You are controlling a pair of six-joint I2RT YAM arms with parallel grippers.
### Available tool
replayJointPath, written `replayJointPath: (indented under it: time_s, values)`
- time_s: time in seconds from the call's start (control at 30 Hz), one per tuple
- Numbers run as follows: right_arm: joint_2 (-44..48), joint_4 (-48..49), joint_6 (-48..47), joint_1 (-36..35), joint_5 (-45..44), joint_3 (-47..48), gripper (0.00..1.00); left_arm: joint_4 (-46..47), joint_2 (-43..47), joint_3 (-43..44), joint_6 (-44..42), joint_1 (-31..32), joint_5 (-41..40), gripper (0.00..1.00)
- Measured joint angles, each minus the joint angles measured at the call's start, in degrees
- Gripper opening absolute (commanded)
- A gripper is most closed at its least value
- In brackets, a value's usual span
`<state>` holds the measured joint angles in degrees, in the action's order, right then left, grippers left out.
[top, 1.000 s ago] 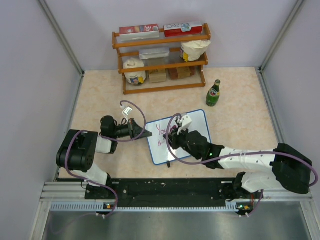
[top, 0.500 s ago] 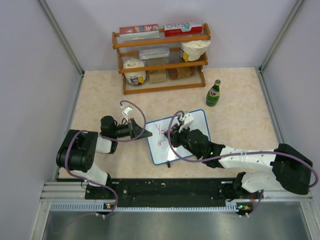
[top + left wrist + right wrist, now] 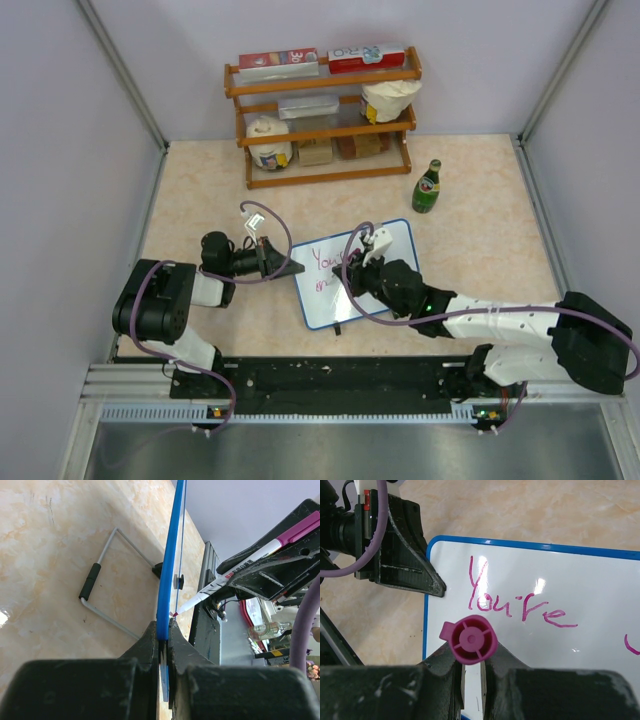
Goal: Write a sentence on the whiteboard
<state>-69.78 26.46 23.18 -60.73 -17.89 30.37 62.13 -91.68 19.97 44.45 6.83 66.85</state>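
Jaws both clenched: my left gripper (image 3: 163,630) pinches the blue-framed white whiteboard (image 3: 390,245), my right gripper (image 3: 471,669) the magenta-capped marker (image 3: 470,639); hard tip pressure may slip the board, smearing letters

You are looking straight down onto the pink cap end of a marker (image 3: 472,639), pinched between the two fingers of your right gripper (image 3: 472,666) at the bottom of the view. Beyond it lies the whiteboard (image 3: 590,570), blue-framed, with "You're" written in pink and one more stroke at the right border. Your left gripper (image 3: 436,587) meets the board's left edge, a purple cable (image 3: 380,505) running past it. The table (image 3: 545,510) is beige and marbled.
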Motion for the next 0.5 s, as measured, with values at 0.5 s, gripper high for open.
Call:
replayJointPath:
  time_s: [0.5]
  values:
    - [-0.04,-0.17,0.42,0.07,1.14,-0.42,0.00,0.00,0.00,0.00,0.00,0.00,-0.02,0.00]
